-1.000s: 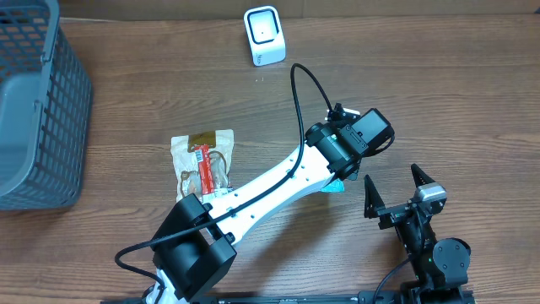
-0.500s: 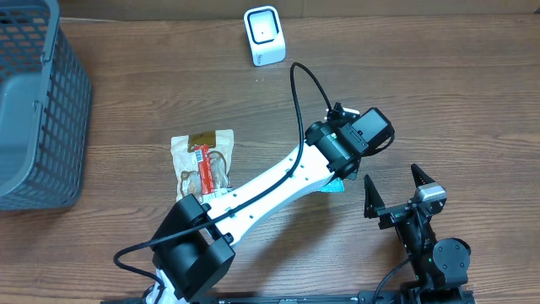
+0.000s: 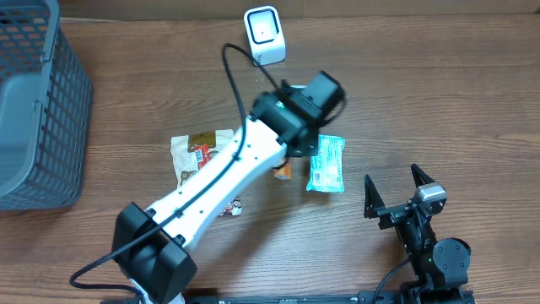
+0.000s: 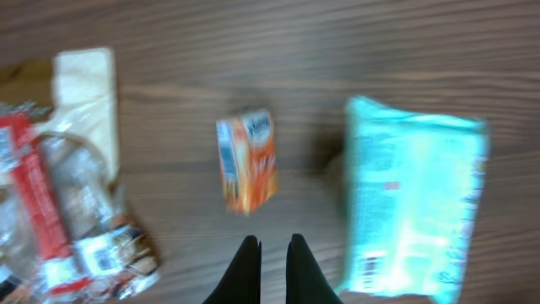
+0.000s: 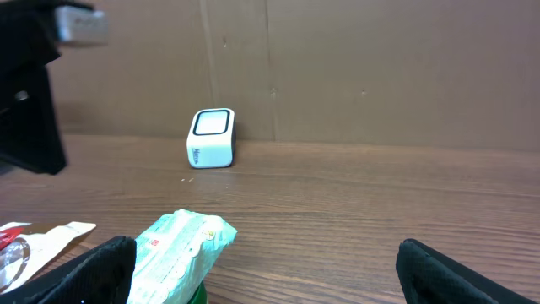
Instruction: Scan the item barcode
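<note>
Quick rundown: the left gripper [image 4: 272,247] is hanging over the surface [image 3: 439,101] a little way toward the robot from the scanner [image 3: 264,35], and it's clenched. In the wrist view its two fingers are sitting almost together with nothing between them, so it isn't carrying anything.

The scanner, a small white box with a dark-rimmed window, is standing near the far edge of the surface.

Three things are lying on the robot's side of the scanner, all well apart from it:
- A small orange box [image 4: 249,160] is sitting just ahead of the left gripper's fingertips, not touching them. From overhead it's only peeking out from under the left arm.
- A teal packet [image 3: 326,163] is lying flat just beside the box, on the right arm's side, with a gap of bare wood between them.
- A clear snack bag [image 3: 202,160] with a red label is lying on the box's other side, with its near end going under the left arm.

I can't tell which one is meant to be the item. The wrist view is coming through too blurry to read any labels.

The right gripper [image 3: 392,175] is sitting farther from the scanner than the teal packet, down by the robot's edge. Its jaws are spread wide and it's empty. A grey mesh basket [image 3: 51,110] is standing far off to the scanner's side, out past the snack bag.
</note>
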Controlling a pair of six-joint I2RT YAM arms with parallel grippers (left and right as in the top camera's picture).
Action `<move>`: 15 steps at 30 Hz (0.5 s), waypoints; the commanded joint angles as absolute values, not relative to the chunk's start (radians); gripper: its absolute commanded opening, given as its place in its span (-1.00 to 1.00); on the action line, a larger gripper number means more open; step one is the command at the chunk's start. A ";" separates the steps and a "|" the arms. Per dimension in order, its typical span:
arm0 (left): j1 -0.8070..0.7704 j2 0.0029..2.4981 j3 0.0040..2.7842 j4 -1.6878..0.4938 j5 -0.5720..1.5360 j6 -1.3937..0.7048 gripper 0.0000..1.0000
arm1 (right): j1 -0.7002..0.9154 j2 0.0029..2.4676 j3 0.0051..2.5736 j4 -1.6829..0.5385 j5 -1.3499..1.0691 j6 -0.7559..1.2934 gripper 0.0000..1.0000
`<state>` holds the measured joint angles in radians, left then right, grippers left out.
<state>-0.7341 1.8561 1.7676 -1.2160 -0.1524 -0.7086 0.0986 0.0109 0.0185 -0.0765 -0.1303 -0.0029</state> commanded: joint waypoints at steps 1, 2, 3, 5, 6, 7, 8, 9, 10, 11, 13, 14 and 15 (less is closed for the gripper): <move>-0.674 1.843 1.782 -1.266 -0.118 -0.719 -0.92 | 0.095 0.003 0.008 -0.073 -0.125 0.000 1.00; -0.663 1.843 1.782 -1.272 -0.101 -0.696 -0.92 | 0.095 0.003 0.008 -0.073 -0.125 0.000 1.00; -0.657 1.843 1.782 -1.272 -0.079 -0.669 -0.92 | 0.095 0.003 0.008 -0.073 -0.125 0.000 1.00; -0.655 1.843 1.782 -1.271 -0.053 -0.638 -0.92 | 0.095 0.003 0.008 -0.073 -0.125 0.000 1.00; -0.655 1.843 1.783 -1.271 -0.053 -0.635 -0.91 | 0.095 0.003 0.008 -0.073 -0.125 0.000 1.00; -0.656 1.843 1.782 -1.271 -0.054 -0.635 -0.92 | 0.095 0.003 0.008 -0.073 -0.125 0.000 1.00; -0.659 1.843 1.782 -1.270 -0.054 -0.635 -0.92 | 0.095 0.003 0.008 -0.073 -0.125 0.000 1.00; -0.663 1.843 1.782 -1.265 -0.050 -0.635 -0.92 | 0.095 0.003 0.008 -0.073 -0.125 0.000 1.00; -0.671 1.843 1.782 -1.255 -0.036 -0.635 -0.92 | 0.095 0.003 0.008 -0.073 -0.125 0.000 1.00; -0.681 1.843 1.782 -1.239 -0.015 -0.635 -0.90 | 0.095 0.003 0.008 -0.073 -0.125 0.000 1.00; -0.701 1.843 1.782 -1.201 0.016 -0.627 -0.69 | 0.095 0.003 0.008 -0.073 -0.125 0.000 1.00; -0.712 1.844 1.782 -1.179 0.027 -0.627 -0.49 | 0.095 0.003 0.008 -0.073 -0.125 0.000 1.00; -0.727 1.844 1.782 -1.151 0.028 -0.628 -0.27 | 0.095 0.003 0.008 -0.073 -0.125 0.000 1.00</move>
<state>-0.6880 1.8561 1.7676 -1.1862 -0.0288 -0.6422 0.0986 0.0109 0.0185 -0.0769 -0.1303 -0.0032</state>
